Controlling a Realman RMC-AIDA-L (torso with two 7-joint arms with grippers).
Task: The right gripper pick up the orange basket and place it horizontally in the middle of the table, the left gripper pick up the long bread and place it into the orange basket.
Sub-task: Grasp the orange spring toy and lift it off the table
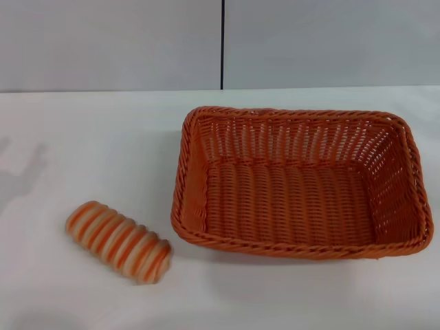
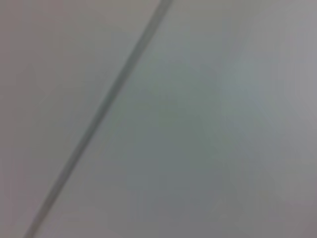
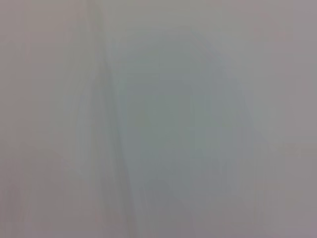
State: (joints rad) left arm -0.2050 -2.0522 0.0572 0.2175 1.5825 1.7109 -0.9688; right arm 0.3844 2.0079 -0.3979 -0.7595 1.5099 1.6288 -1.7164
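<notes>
The orange basket (image 1: 301, 182) stands upright on the white bench (image 1: 82, 137), open side up, its long axis running across the bench parallel to the far edge. It occupies the middle-to-right part of the surface, with its right rim close to the right limit of the head view. The woven floor of the basket is bare; nothing lies in it.

The long bread (image 1: 118, 241) lies flat on the bench to the left of the basket, toward the near edge. It rests at a slant, its far end pointing to the bench's left side and its near end pointing toward the basket's near left corner. That end is near the basket rim but apart from it; a strip of white bench shows between them.

Neither the left hand nor the right hand appears in the head view. Both wrist views show only a pale grey surface; the left wrist view carries one dark diagonal line (image 2: 101, 111) across it. No fingers show in either, so the state of each hand cannot be told.

A grey wall with a vertical dark seam (image 1: 223, 42) stands beyond the far edge.
</notes>
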